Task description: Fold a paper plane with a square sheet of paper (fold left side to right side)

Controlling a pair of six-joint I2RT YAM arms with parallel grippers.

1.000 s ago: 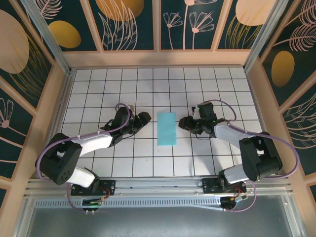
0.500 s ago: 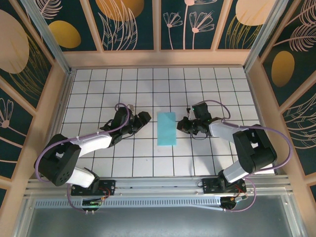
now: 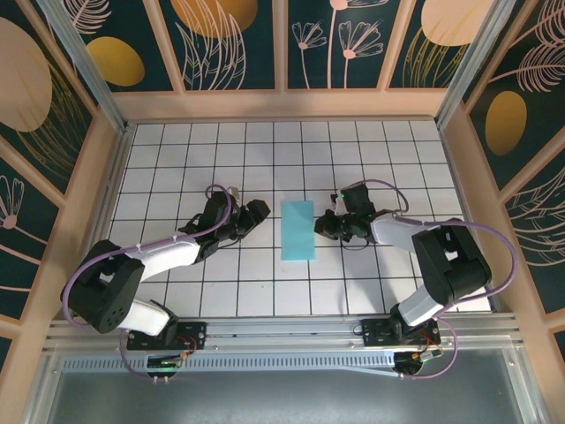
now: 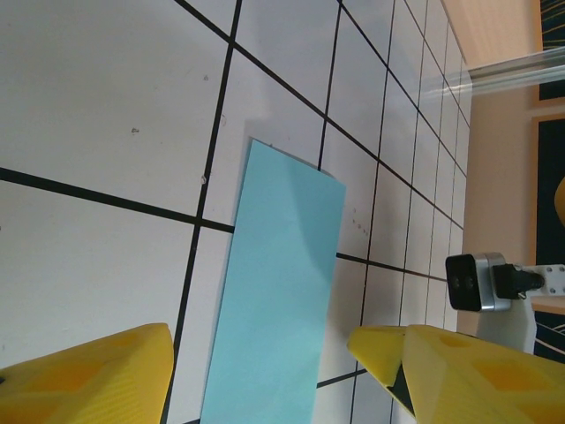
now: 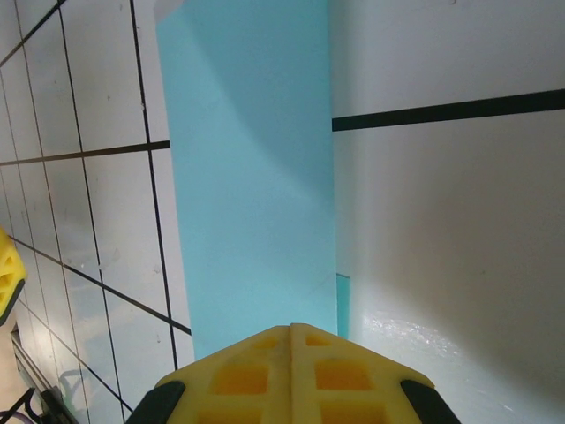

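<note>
Reaching forward from the near edge of the table (image 3: 177, 150), both arms lay low over its white grid. The left gripper (image 3: 258, 215) pointed right, its yellow fingers (image 4: 88, 380) standing well apart and gripping nothing, with the paper (image 4: 278, 291) lying just ahead of them. The right gripper (image 3: 323, 222) pointed left with its jaws pressed flat together on nothing. Its tip sat at the paper's right edge, though whether it touched could not be told. Between the two grippers the paper lay flat on the table as a narrow rectangle, doubled over, its long side running near to far and its face a plain, even teal. A thin sliver of the lower layer showed past the upper layer's edge beside the right gripper's tip. Farther off rose wooden walls (image 3: 282, 44) with dark panels painted with leaves and gold ovals.
</note>
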